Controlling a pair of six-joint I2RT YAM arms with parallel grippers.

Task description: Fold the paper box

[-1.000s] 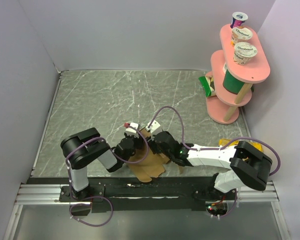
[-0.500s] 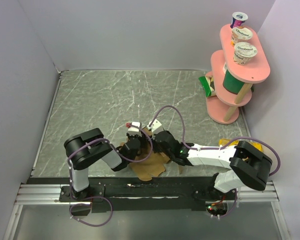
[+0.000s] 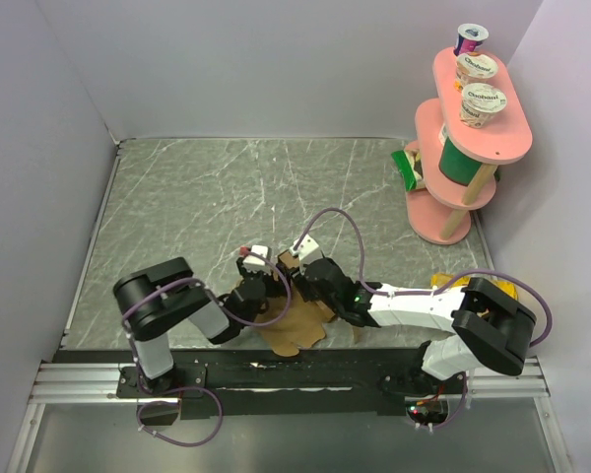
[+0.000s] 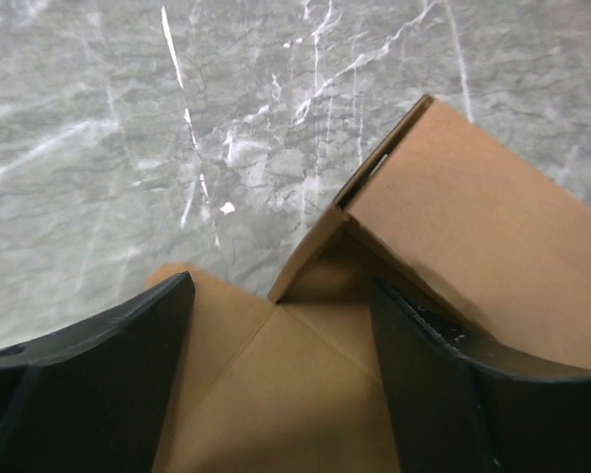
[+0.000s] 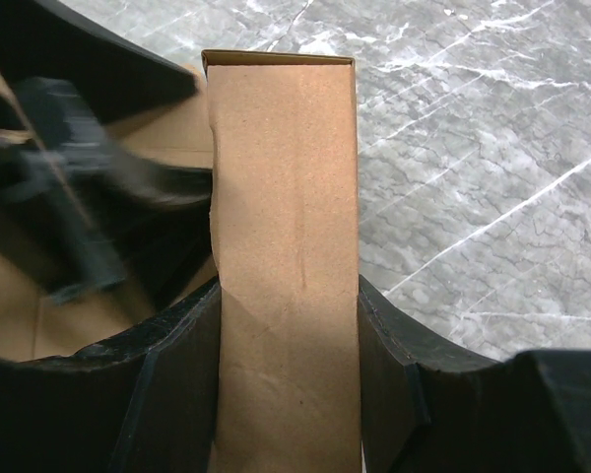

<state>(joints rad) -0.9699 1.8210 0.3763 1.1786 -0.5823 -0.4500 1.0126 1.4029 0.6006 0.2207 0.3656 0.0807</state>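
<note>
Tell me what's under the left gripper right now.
Flat brown panels of the paper box lie under the open left gripper, a raised flap beside it. The grippers hide part of the box's far side.

A robot lab cell: blank walls (image 3: pixel 276 59) box in a marbled tabletop (image 3: pixel 197 197).

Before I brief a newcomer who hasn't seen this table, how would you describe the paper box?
On the grey table, go to the near edge where the left gripper and right gripper meet. The paper box lies there, half folded, one flap pinched by the right gripper. It is the only brown cardboard, unlike the printed cups on the pink shelf.
</note>
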